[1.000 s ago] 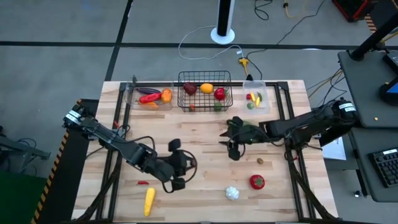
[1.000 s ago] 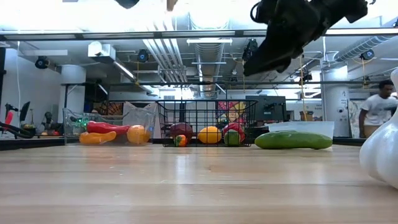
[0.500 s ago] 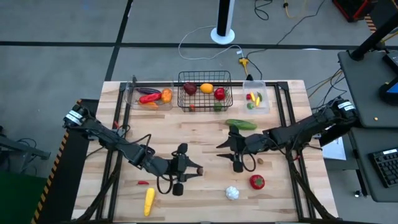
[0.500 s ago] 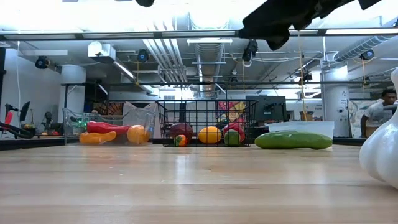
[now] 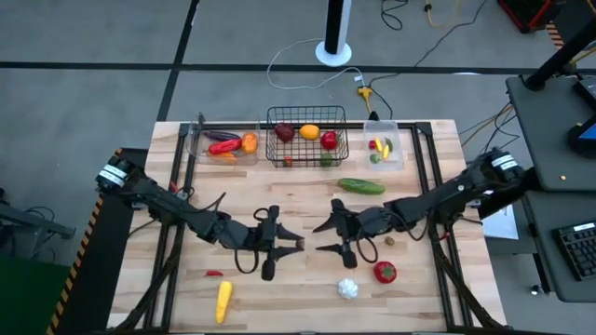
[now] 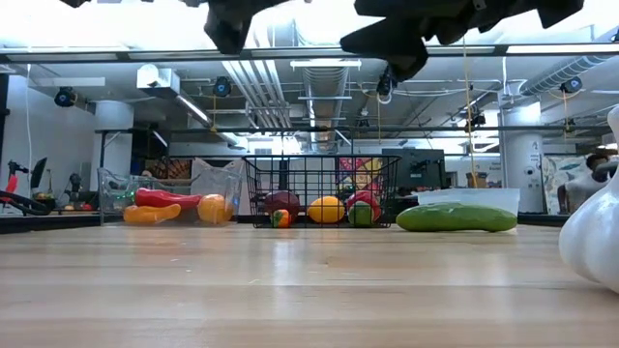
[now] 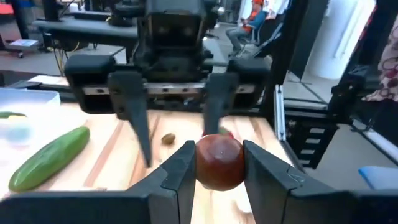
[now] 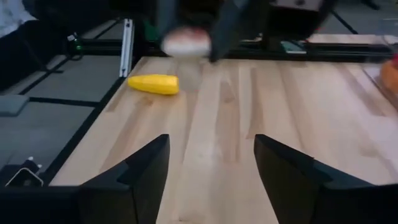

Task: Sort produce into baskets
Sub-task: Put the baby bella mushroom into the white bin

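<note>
Left gripper (image 7: pixel 219 163): clamped a dark red tomato (image 7: pixel 219 162) above mid-table.
Right gripper (image 5: pixel 324 237): faced it, fingers spread, holding nothing.
Cucumber (image 5: pixel 361 186): lay near baskets.

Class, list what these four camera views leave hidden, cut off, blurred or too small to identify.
- Garlic, low view: cut off by the right edge.
- Contents of the smaller clear bin, high view: too small to name.
- Small brown item beside the right arm, high view: too small.
- Object in the left gripper, right wrist view: blurred.
</note>
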Robot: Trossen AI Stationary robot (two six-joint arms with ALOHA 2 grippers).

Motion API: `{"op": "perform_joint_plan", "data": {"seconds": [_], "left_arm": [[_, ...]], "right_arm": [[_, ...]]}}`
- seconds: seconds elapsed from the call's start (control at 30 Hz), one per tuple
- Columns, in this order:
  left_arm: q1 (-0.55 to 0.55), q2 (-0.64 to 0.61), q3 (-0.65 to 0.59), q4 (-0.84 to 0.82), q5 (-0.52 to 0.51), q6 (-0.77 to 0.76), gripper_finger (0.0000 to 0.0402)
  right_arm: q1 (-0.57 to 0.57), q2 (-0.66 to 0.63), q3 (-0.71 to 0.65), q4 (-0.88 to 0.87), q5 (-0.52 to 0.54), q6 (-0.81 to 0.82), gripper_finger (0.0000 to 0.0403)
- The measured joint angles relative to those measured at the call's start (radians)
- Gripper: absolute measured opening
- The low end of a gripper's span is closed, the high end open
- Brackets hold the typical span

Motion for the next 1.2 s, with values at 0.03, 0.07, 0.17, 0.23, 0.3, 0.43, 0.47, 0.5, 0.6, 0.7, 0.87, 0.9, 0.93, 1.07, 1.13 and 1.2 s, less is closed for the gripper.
{"op": "perform_joint_plan", "data": {"seconds": [0.03,0.07,0.17,0.23,0.3,0.43,0.47,0.5,0.6,0.7,0.87,0.9,0.93,1.07,1.13,1.2], "left_arm": [[0.004,0.0,-0.008,0.0,0.0,0.0,0.0098],[0.007,0.0,-0.016,-0.001,0.0,0.0,0.0098],[0.015,0.003,-0.027,0.001,0.0,-0.001,0.0098],[0.016,0.005,-0.029,0.0,0.0,-0.001,0.0098],[0.017,0.006,-0.029,0.004,0.0,-0.001,0.0098],[0.017,0.006,-0.029,0.005,0.0,-0.001,0.0098],[0.017,0.006,-0.029,0.006,0.0,-0.001,0.0098],[0.016,0.006,-0.029,0.008,0.0,-0.001,0.0098],[0.016,0.006,-0.029,0.008,0.0,-0.004,0.0098],[0.016,0.006,-0.029,0.009,0.0,-0.01,0.0098],[0.015,0.006,-0.029,0.003,0.0,-0.016,0.0098],[0.015,0.006,-0.029,0.003,0.0,-0.016,0.0098],[0.015,0.006,-0.029,0.003,0.0,-0.016,0.0098],[0.015,0.006,-0.029,0.003,0.0,-0.019,0.0098],[0.015,0.006,-0.029,0.003,0.0,-0.033,0.01],[0.015,0.006,-0.029,0.002,-0.002,-0.039,0.0104]], "right_arm": [[0.0,0.014,0.008,0.004,-0.005,0.0,0.0229],[0.0,0.027,0.02,0.007,-0.005,0.0,0.0231],[-0.002,0.059,0.05,0.003,-0.005,-0.001,0.0236],[-0.005,0.078,0.075,0.008,-0.005,-0.004,0.0237],[-0.009,0.1,0.099,0.004,-0.005,-0.007,0.0237],[-0.009,0.141,0.145,-0.008,-0.009,-0.032,0.0232],[-0.009,0.148,0.153,-0.009,-0.015,-0.037,0.023],[-0.01,0.154,0.161,-0.011,-0.025,-0.042,0.0228],[-0.012,0.167,0.181,-0.009,-0.044,-0.049,0.0222],[-0.015,0.172,0.191,-0.014,-0.053,-0.059,0.0216],[-0.02,0.17,0.196,-0.035,-0.054,-0.064,0.0198],[-0.021,0.17,0.197,-0.036,-0.053,-0.068,0.0192],[-0.021,0.17,0.197,-0.036,-0.053,-0.071,0.0186],[-0.024,0.17,0.199,-0.037,-0.05,-0.072,0.0153],[-0.029,0.17,0.199,-0.041,-0.049,-0.073,0.0131],[-0.031,0.169,0.199,-0.046,-0.051,-0.078,0.0107]]}}
